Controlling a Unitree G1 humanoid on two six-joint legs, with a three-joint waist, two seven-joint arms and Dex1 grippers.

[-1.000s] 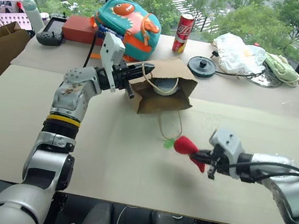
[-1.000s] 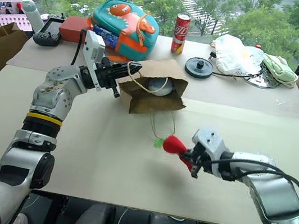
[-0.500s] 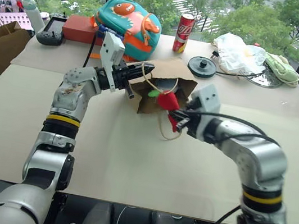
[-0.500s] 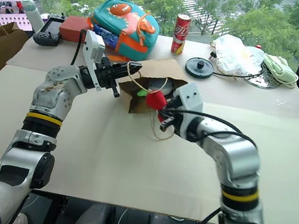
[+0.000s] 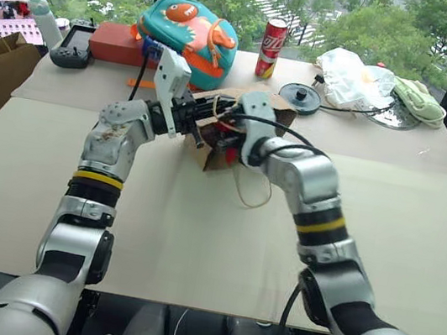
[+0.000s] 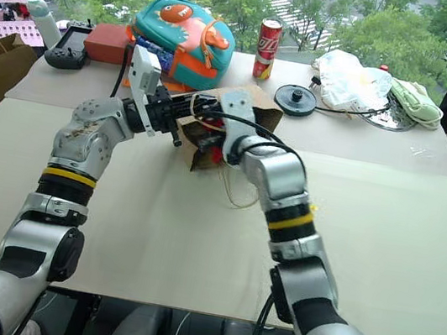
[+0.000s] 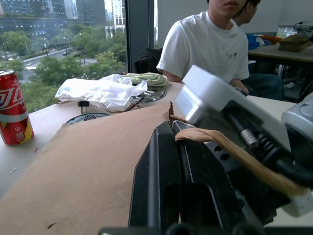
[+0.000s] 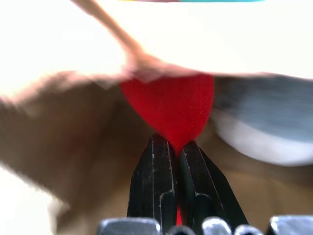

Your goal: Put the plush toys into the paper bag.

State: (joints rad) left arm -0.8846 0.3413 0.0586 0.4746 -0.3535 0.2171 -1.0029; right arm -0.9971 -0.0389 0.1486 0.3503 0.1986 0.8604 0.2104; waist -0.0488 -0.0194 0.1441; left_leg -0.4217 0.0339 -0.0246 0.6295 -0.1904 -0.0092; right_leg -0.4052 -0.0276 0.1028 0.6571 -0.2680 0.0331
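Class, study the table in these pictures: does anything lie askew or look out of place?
The small paper bag lies tipped on its side, mouth sideways, instead of standing upright. The left claw pinches its rim while the right claw pushes the red chili toy inside, beside the grey toy.

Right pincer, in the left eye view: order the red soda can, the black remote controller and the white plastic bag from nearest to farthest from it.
Measured from the right pincer at the paper bag mouth:
1. Red soda can, beyond it, near the window.
2. White plastic bag, off to its right, at the far edge of the table.
3. Black remote controller, far to its left, past the left arm.
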